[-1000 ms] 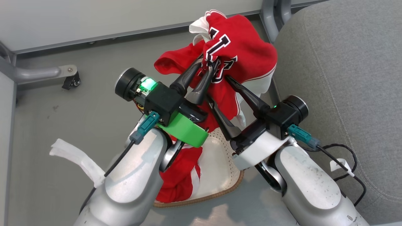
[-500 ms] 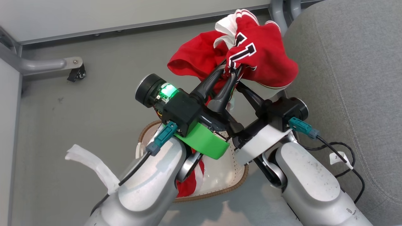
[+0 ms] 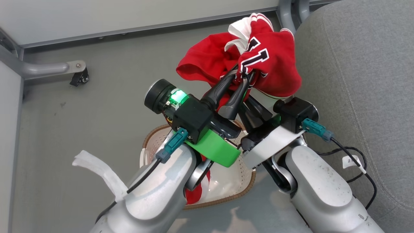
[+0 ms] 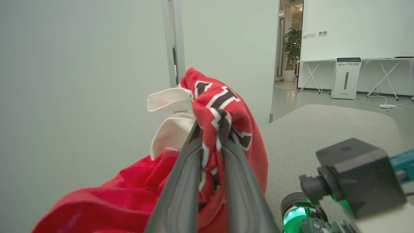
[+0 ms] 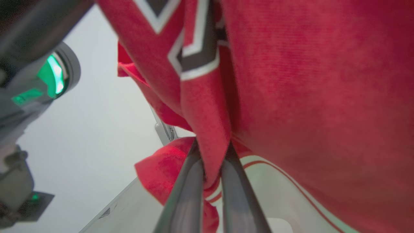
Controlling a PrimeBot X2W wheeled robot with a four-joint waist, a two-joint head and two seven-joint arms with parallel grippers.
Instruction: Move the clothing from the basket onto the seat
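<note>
A bright red piece of clothing (image 3: 275,64) with white trim and black-and-white letters hangs bunched in the air beside the grey seat (image 3: 355,81). My left gripper (image 3: 244,72) is shut on its lettered fold (image 4: 223,103), the fingers (image 4: 184,181) pinching the fabric. My right gripper (image 3: 255,102) comes up under the bundle, and the right wrist view has it (image 5: 212,152) shut on a hanging red fold (image 5: 307,97). Below the arms stands the cream perforated basket (image 3: 226,181), with more red cloth (image 3: 197,194) at its left side.
Grey floor runs to a pale wall panel at the back. A metal frame leg with a caster (image 3: 76,77) stands at far left. A black cable (image 3: 355,168) trails over the seat's edge. The seat (image 4: 323,129) stretches away on the right of the left wrist view.
My right gripper was open a second ago and has closed on a fold of the clothing. The left gripper has held the bundle nearly in place. The camera has shifted too.
</note>
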